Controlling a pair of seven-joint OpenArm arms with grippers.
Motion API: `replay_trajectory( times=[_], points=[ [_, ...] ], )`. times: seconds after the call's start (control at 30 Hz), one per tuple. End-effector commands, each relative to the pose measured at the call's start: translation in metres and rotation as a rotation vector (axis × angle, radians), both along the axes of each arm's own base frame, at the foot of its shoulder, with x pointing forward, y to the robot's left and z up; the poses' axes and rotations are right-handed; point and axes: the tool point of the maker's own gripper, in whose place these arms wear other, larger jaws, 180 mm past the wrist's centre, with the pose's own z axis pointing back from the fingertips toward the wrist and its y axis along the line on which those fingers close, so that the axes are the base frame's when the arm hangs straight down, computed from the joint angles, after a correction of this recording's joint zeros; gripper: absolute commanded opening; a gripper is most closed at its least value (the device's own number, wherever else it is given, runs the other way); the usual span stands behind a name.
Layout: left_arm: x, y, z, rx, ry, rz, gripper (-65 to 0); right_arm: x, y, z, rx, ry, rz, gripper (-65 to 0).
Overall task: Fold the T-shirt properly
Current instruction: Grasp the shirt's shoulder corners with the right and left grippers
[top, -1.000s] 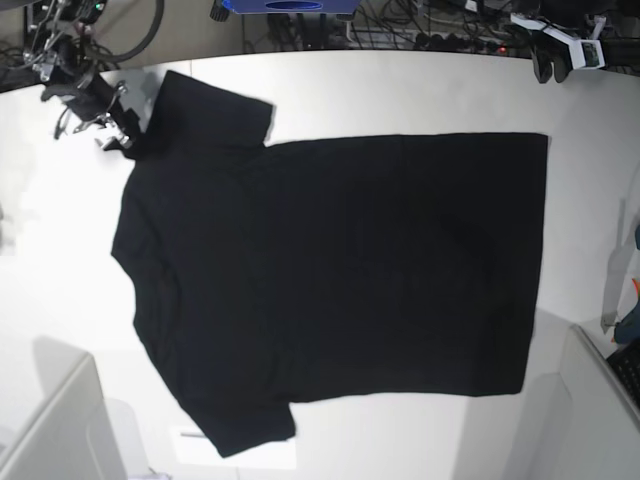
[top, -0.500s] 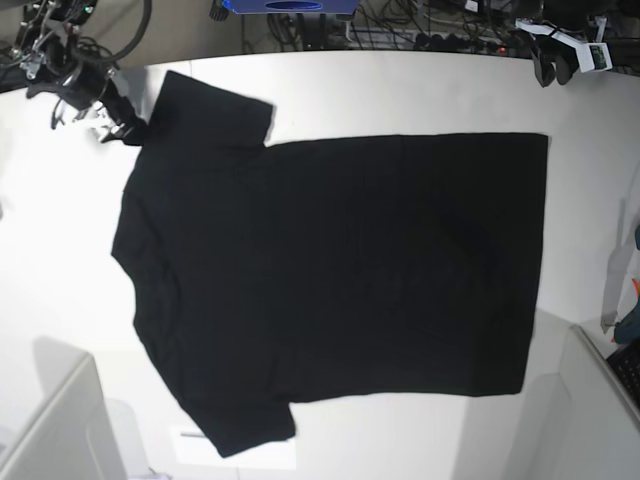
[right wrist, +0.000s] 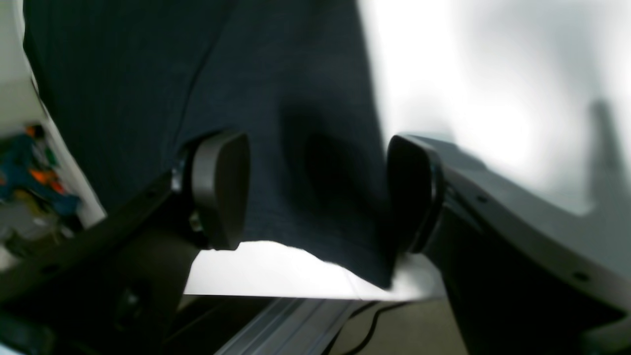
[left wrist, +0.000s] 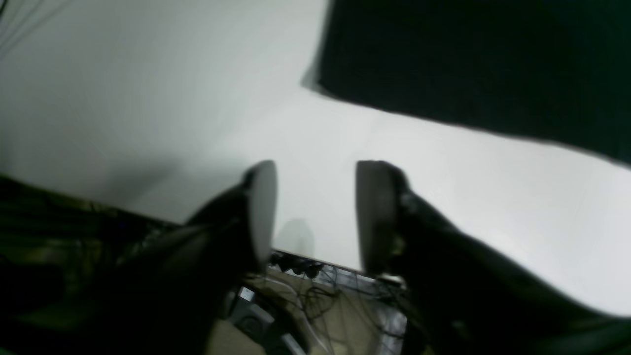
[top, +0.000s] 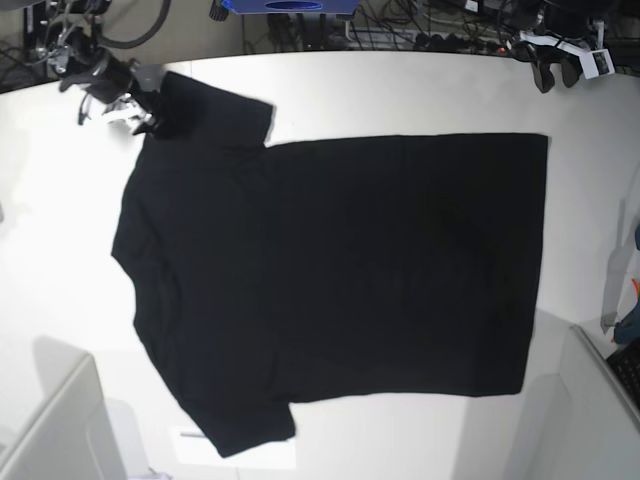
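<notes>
Black knit T-shirt [top: 330, 280] lies flat mid-table, matte, sleeves toward nine o'clock. My right gripper [right wrist: 315, 192] hovers spread above the upper sleeve; my left gripper [left wrist: 315, 217], pads parted, holds nothing over smooth white table [left wrist: 148, 98].

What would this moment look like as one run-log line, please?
shirt: flat on table, unfolded | left tool: open, over bare table | right tool: open, at sleeve edge

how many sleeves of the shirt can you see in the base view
2. One sleeve lies at the top left of the T-shirt, beside the right gripper; the other sleeve lies at the bottom left. None looks hidden.
</notes>
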Motion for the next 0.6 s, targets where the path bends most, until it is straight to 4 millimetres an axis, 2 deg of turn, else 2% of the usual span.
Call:
replay_trajectory(
  times=[0.0,0.1,0.27,0.3,0.37,0.5,0.57],
  points=[
    [0.003,0.005,0.006,0.000,-0.027,0.011,-31.4,-0.018,0.000,-0.011,-0.028,0.075,0.026,-24.5],
    [0.000,0.007,0.002,-0.049,-0.031,0.057,-29.1,-0.022,0.007,-0.011,-0.031,0.052,0.077,-25.2],
    [0.011,0.003,0.000,-0.082,-0.042,0.062,-28.8,-0.026,0.004,-0.022,-0.026,0.065,0.074,-26.7],
    [0.012,0.001,-0.004,-0.108,-0.024,0.068,-28.3,-0.029,0.003,-0.026,-0.024,0.074,0.065,-29.3],
    [0.019,-0.001,-0.009,-0.163,0.001,0.081,-28.1,-0.031,0.002,-0.033,-0.014,0.088,0.054,-38.6],
    [0.029,0.011,-0.012,-0.256,0.027,0.146,-28.1,-0.029,0.009,-0.035,0.007,0.046,0.117,-65.0],
    [0.035,0.015,-0.011,-0.296,0.025,0.170,-28.0,-0.031,0.010,-0.039,0.014,0.050,0.122,-65.0]
  ],
)
